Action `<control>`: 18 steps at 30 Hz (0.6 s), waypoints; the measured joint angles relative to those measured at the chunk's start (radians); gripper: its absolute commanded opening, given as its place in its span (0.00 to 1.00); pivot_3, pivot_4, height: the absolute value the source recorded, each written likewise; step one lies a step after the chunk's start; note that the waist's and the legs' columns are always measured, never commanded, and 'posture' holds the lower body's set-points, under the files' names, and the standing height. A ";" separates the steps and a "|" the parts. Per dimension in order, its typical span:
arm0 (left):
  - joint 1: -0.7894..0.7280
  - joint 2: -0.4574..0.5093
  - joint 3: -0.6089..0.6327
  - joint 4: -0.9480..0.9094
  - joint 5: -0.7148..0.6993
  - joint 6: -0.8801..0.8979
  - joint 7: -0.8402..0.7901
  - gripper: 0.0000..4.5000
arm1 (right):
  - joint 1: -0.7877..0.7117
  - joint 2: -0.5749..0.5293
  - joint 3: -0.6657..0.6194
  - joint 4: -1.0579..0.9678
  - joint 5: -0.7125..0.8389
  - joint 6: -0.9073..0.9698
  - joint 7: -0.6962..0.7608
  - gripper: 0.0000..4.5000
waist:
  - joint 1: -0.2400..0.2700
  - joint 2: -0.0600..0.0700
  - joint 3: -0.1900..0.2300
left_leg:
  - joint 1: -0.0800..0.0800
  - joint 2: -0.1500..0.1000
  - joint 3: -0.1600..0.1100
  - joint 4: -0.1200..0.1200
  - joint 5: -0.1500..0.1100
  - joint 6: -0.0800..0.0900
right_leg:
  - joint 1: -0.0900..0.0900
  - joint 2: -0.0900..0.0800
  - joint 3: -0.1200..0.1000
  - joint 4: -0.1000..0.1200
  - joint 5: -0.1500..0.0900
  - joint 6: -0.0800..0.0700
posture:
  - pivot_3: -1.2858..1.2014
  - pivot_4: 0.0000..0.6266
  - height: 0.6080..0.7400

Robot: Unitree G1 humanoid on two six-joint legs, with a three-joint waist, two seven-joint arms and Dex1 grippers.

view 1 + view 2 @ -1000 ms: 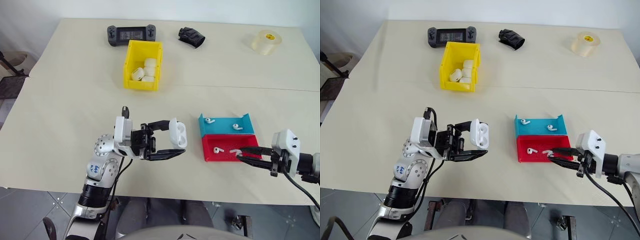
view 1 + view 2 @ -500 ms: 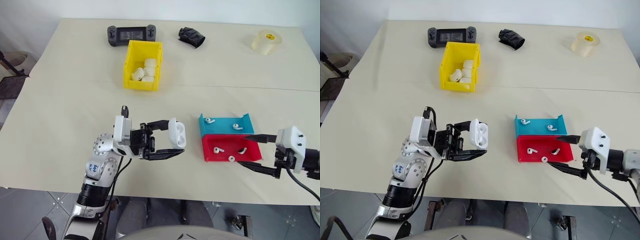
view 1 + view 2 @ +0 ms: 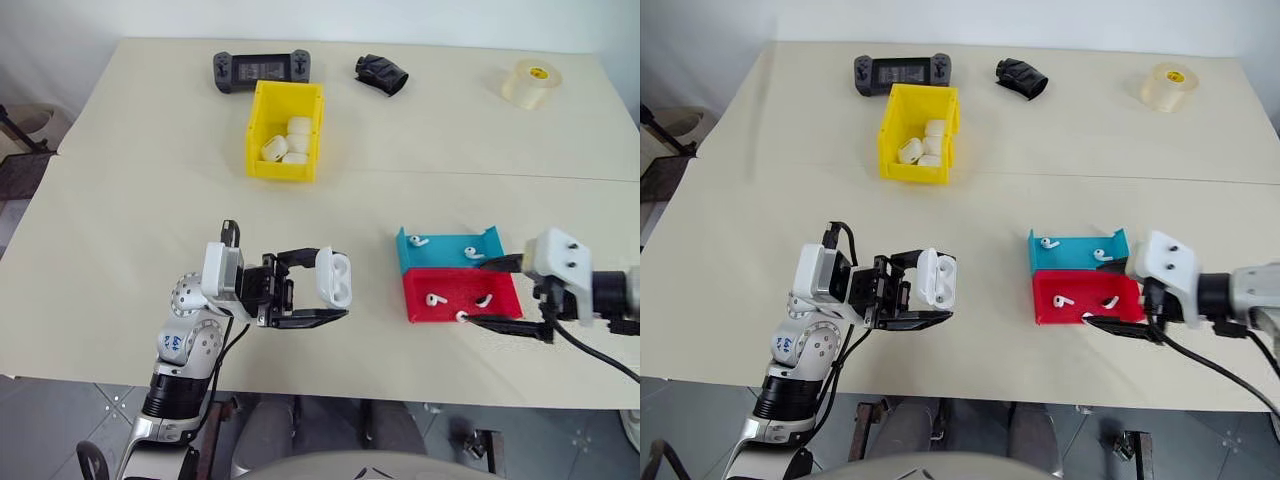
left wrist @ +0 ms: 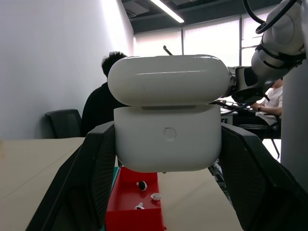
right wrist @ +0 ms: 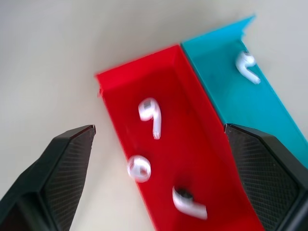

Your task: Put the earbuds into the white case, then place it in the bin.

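The white case [image 3: 334, 280] sits clamped between the two black fingers of the left claw [image 3: 318, 288], held above the near part of the desk [image 3: 140, 220] with its hinged lid wide open; in the left wrist view a dark gap separates the lid from the body, and what lies inside cannot be made out. Its lower edge is visible between the fingers [image 4: 96, 168].

Three earbuds [image 5: 151, 115] lie in the red tray [image 3: 455, 300]: one near the middle, one at the front edge, one partly in shadow toward the right wall. Two more rest in the blue tray [image 3: 445, 248], which touches the red one on its far side. The right claw [image 3: 500, 295] hovers at the right end of these trays, fingers spread wide and gripping nothing; in the head views its lower finger crosses the red tray's near corner and hides it.

The yellow bin [image 3: 287, 130] stands well apart, farther back on the desk, with several white cases in it, their number hard to count. Behind it lie a game controller [image 3: 262, 69], a crumpled black item [image 3: 381, 74] and a roll of clear tape [image 3: 531, 83].
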 measured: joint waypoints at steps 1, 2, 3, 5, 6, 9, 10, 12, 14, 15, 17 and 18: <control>0.002 -0.001 -0.001 0.000 0.000 -0.003 0.001 0.62 | -0.035 0.000 0.031 -0.012 0.002 0.046 -0.021 1.00 | 0.000 0.000 0.000 | 0.000 0.000 0.000 0.000 0.000 0.000 | 0.000 0.000 0.000 0.000 0.000 0.000 | 0.52 0.24 1.00; 0.002 -0.007 -0.003 0.000 0.000 -0.004 0.003 0.62 | -0.057 0.000 0.052 -0.027 0.005 0.083 -0.037 1.00 | 0.001 0.000 0.000 | -0.001 0.000 0.000 0.000 0.000 0.000 | -0.001 0.000 0.000 0.000 0.000 0.000 | 0.52 0.24 1.00; 0.004 -0.011 -0.005 0.000 0.001 -0.007 0.007 0.62 | -0.079 -0.008 0.086 -0.038 -0.001 0.110 -0.045 1.00 | 0.002 0.000 0.000 | -0.001 0.000 -0.001 0.000 0.000 0.000 | -0.001 0.000 -0.001 0.000 0.000 0.000 | 0.52 0.24 1.00; 0.004 -0.017 -0.011 0.000 0.002 -0.011 0.014 0.62 | -0.100 -0.025 0.137 -0.060 -0.014 0.147 -0.056 1.00 | 0.003 0.000 0.000 | -0.002 -0.001 -0.002 0.000 0.000 0.000 | -0.001 0.000 -0.001 0.000 0.000 0.000 | 0.52 0.24 1.00; 0.004 -0.018 -0.011 0.000 0.002 -0.013 0.018 0.62 | -0.113 -0.027 0.159 -0.066 -0.022 0.160 -0.063 1.00 | 0.002 0.000 0.000 | -0.002 -0.001 -0.002 0.000 0.000 0.000 | -0.001 0.000 -0.001 0.000 0.000 0.000 | 0.52 0.24 1.00; 0.003 -0.027 -0.014 -0.001 0.003 -0.016 0.030 0.62 | -0.152 -0.041 0.229 -0.079 -0.071 0.187 -0.094 1.00 | 0.001 0.000 0.000 | -0.002 0.000 -0.002 0.000 0.000 0.000 | -0.001 0.000 -0.001 0.000 0.000 0.000 | 0.52 0.24 1.00; 0.003 -0.029 -0.017 -0.002 0.003 -0.016 0.033 0.62 | -0.157 -0.043 0.241 -0.082 -0.081 0.190 -0.099 1.00 | 0.001 0.000 0.000 | -0.002 0.000 -0.002 0.000 0.000 0.000 | -0.001 0.000 -0.001 0.000 0.000 0.000 | 0.52 0.24 1.00; 0.003 -0.029 -0.019 -0.002 0.003 -0.016 0.036 0.62 | -0.173 -0.043 0.265 -0.088 -0.100 0.195 -0.110 1.00 | 0.000 0.000 0.000 | -0.002 0.000 -0.002 0.000 0.000 0.000 | -0.001 0.000 -0.001 0.001 0.000 0.000 | 0.52 0.24 1.00; 0.003 -0.029 -0.020 -0.002 0.003 -0.016 0.038 0.62 | -0.179 -0.043 0.284 -0.098 -0.111 0.206 -0.120 1.00 | 0.000 0.000 0.000 | -0.001 0.000 -0.002 0.000 0.000 0.000 | -0.001 0.000 -0.001 0.001 0.000 0.000 | 0.52 0.24 1.00; 0.003 -0.029 -0.020 -0.002 0.003 -0.016 0.040 0.62 | -0.185 -0.043 0.298 -0.105 -0.118 0.212 -0.126 1.00 | 0.000 0.000 0.000 | -0.001 0.000 -0.002 0.000 0.000 0.000 | -0.001 0.000 -0.001 0.001 0.000 0.000 | 0.52 0.24 1.00; 0.002 -0.029 -0.020 -0.002 0.003 -0.016 0.046 0.62 | -0.192 -0.041 0.318 -0.110 -0.127 0.213 -0.133 1.00 | 0.000 0.000 0.000 | -0.001 0.000 -0.002 0.000 0.000 0.000 | -0.001 0.000 -0.001 0.001 0.000 0.000 | 0.52 0.24 1.00; 0.002 -0.028 -0.020 -0.002 0.003 -0.016 0.047 0.62 | -0.194 -0.039 0.327 -0.110 -0.136 0.212 -0.138 1.00 | 0.000 0.000 0.000 | -0.001 0.000 -0.002 0.000 0.000 0.000 | -0.001 0.000 -0.001 0.001 0.000 0.000 | 0.52 0.24 1.00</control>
